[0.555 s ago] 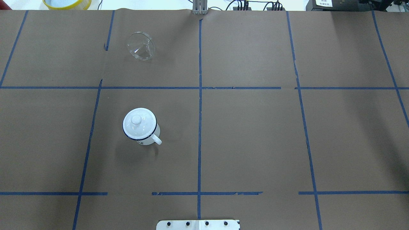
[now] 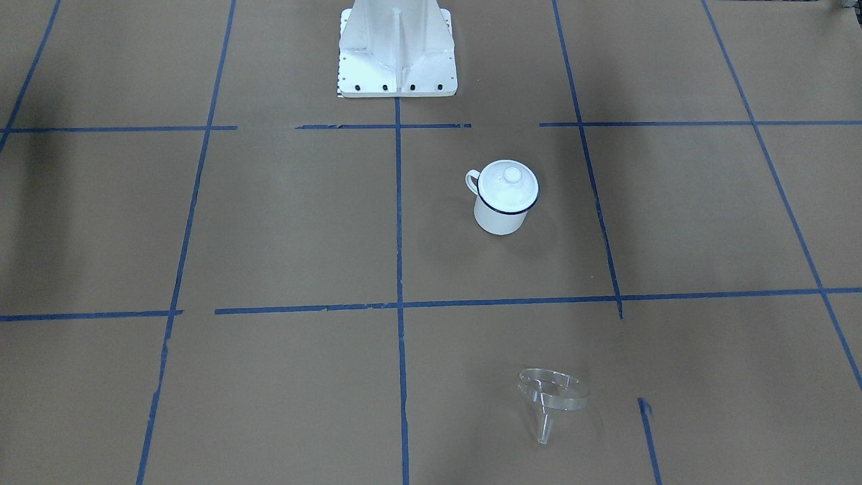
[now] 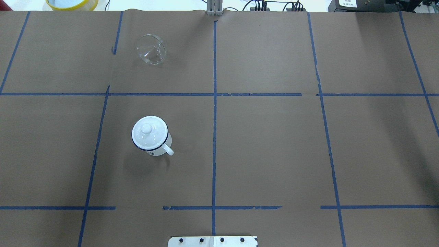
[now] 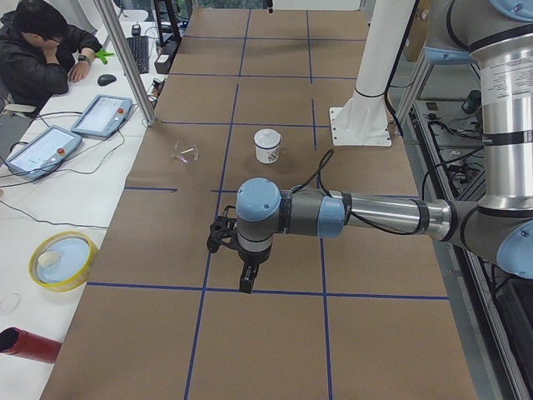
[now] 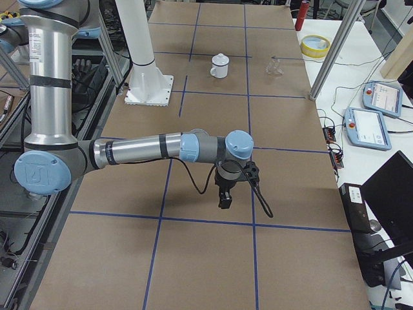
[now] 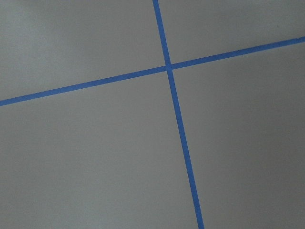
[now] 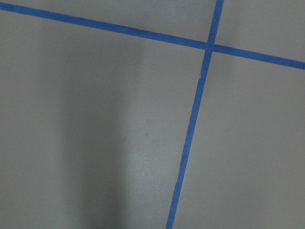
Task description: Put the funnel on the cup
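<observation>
Lid (image 3: 149,132) covers cup (image 3: 155,151); we judge sideways clear funnel (image 3: 151,49) may roll, or perch on lid. Left fingers (image 4: 247,283), right fingers (image 5: 224,200): how far open, cannot tell; holding nothing.

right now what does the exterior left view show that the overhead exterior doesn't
Only exterior left: the left arm stretched over the table, the left gripper pointing down, well away from cup and funnel, and a person seated at the side desk.
Only overhead: a top-down look at the knob of the lid and into the funnel mouth; no arm shows.
Both: the cup with the lid on it, the funnel lying on its side apart from the cup, the blue tape grid, the yellow-rimmed dish.
</observation>
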`<act>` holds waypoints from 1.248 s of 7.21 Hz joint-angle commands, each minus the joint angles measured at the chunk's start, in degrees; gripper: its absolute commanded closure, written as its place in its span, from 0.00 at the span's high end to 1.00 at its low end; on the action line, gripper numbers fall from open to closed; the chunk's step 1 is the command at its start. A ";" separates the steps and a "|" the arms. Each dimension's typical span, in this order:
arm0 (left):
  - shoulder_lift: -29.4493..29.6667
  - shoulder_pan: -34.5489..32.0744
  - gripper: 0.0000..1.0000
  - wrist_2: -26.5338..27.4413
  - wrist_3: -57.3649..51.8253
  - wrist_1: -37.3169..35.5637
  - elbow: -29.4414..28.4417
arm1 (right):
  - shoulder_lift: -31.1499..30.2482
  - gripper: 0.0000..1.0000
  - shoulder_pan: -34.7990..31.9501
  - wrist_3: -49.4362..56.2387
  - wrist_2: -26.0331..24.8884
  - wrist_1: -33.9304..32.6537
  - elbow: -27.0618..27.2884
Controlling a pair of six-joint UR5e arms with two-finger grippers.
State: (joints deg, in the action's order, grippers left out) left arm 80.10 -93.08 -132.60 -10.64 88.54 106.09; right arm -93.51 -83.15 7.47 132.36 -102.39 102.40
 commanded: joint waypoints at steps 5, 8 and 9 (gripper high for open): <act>8.06 -0.26 1.00 -3.60 0.18 5.15 -0.27 | 0.00 1.00 0.00 0.00 0.00 0.00 0.00; 9.37 9.87 1.00 -3.46 19.59 7.17 4.97 | 0.00 1.00 0.00 0.00 0.00 0.00 0.00; 11.12 15.94 1.00 -0.84 31.00 7.17 7.96 | 0.00 1.00 0.00 0.00 0.00 0.00 0.00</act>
State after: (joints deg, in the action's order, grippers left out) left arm 89.76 -84.20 -135.59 7.23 95.53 110.52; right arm -93.51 -83.15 7.45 132.36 -102.39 102.39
